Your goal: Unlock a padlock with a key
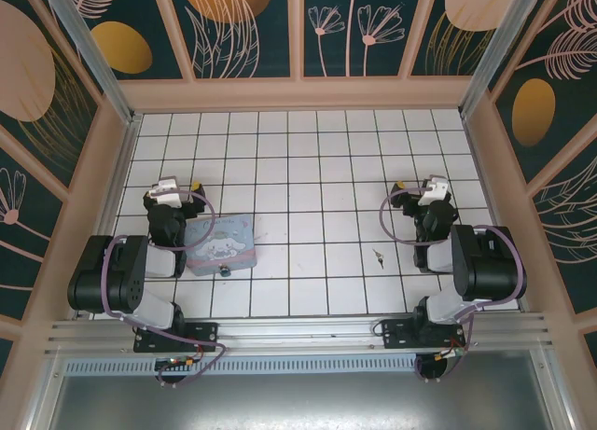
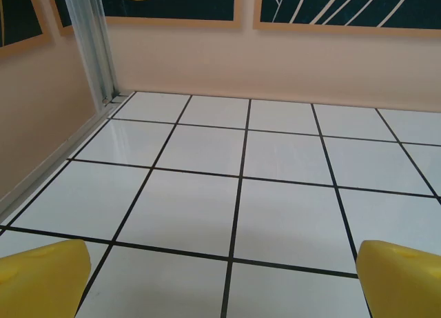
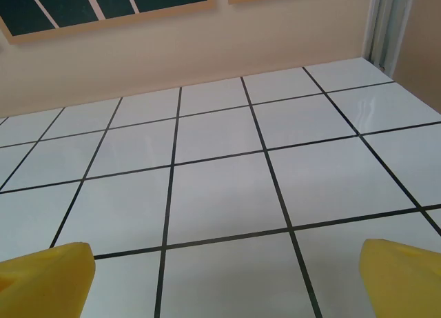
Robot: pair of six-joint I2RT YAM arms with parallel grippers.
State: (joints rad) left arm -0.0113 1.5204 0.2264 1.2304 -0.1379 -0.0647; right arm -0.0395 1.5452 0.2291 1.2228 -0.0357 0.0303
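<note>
The padlock [image 1: 227, 271] lies closest to the bases, back and to the right of the left gripper [image 1: 177, 187], seemingly touching the tin box [image 1: 219, 242]. The key [image 1: 379, 256] rests back and to the left of the right gripper [image 1: 422, 189]. Both grippers are spread wide, their yellow fingertips [image 2: 41, 276] apart over the bare tiles [image 2: 275, 214].

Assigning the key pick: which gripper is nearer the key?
The right gripper. The key lies on the tiles just inboard of that arm, while the left gripper sits across the table, beside the tin box.
</note>
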